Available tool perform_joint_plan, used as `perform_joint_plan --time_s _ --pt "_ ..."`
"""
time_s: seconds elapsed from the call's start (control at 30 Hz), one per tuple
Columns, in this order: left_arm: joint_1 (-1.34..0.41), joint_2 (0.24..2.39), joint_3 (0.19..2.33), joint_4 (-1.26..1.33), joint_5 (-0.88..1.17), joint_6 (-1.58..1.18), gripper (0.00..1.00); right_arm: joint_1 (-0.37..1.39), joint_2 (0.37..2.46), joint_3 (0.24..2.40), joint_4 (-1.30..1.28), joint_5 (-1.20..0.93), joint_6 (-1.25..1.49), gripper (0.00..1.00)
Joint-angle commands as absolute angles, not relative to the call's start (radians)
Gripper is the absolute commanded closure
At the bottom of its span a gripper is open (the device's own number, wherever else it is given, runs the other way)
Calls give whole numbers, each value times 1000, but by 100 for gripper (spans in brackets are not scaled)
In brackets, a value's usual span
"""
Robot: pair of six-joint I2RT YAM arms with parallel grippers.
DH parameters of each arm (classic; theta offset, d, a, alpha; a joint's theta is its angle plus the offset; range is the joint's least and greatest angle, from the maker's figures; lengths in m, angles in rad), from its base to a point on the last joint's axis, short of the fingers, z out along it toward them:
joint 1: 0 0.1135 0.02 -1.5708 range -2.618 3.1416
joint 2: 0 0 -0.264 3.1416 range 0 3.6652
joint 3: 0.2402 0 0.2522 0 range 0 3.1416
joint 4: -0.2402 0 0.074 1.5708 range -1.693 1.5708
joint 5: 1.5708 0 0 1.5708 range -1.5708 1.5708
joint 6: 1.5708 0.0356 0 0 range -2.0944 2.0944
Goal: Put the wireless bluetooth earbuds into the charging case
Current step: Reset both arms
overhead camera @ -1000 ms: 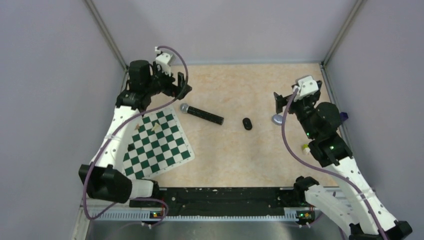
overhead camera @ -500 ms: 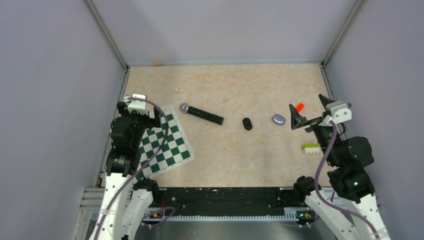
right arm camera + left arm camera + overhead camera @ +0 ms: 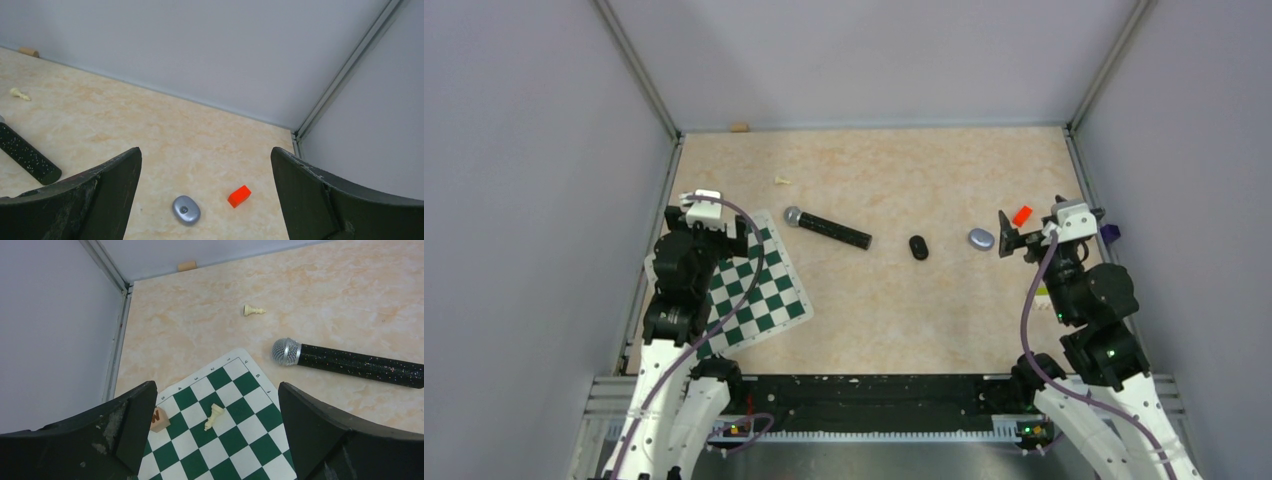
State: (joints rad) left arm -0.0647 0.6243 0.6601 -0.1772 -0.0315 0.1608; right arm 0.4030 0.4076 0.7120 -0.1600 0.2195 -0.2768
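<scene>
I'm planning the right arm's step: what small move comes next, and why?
Probably ease the right gripper down toward the grey oval case: its jaws stand open and empty, the case lies closed just ahead, and no loose earbuds show.

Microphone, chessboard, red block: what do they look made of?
Microphone: silvery woven-mesh head, likely metal; black handle with glittery speckle, probably coated plastic or metal.
Chessboard: thin, flat printed sheet with a matte look; vinyl or paper, hard to say.
Red block: solid, matte, crisp edges; plastic or painted wood, can't tell which.
</scene>
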Motion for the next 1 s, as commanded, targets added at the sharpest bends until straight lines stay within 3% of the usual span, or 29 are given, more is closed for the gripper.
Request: perform_joint_plan --time_s 0.0,0.97 --pt "-57 624 651 -120 -5 159 4 400 393 705 -87 262 -298 1" --pt "-55 614 649 -66 -115 116 4 401 385 688 -58 294 -314 2"
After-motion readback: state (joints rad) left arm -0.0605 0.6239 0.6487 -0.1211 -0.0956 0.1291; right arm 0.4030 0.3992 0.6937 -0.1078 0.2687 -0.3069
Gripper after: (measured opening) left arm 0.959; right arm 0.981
